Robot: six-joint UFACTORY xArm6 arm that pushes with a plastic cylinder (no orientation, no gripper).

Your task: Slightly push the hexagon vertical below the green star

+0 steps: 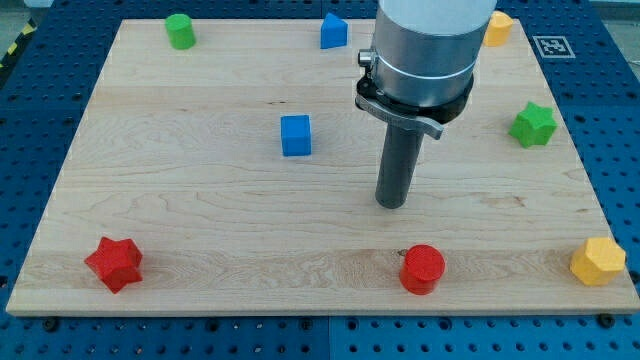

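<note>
A yellow hexagon (598,261) lies near the board's bottom right corner. A green star (533,124) sits at the right edge, above the hexagon and a little to its left. My tip (391,203) rests on the board near the middle, far left of the hexagon and above a red cylinder (422,268). The arm's grey body (428,50) hangs over the top centre and partly hides a yellow block (497,28) at the top right.
A blue cube (296,135) lies left of my tip. A blue block (333,31) and a green cylinder (180,30) sit along the top edge. A red star (114,263) lies at the bottom left. The wooden board (200,220) is edged by blue perforated table.
</note>
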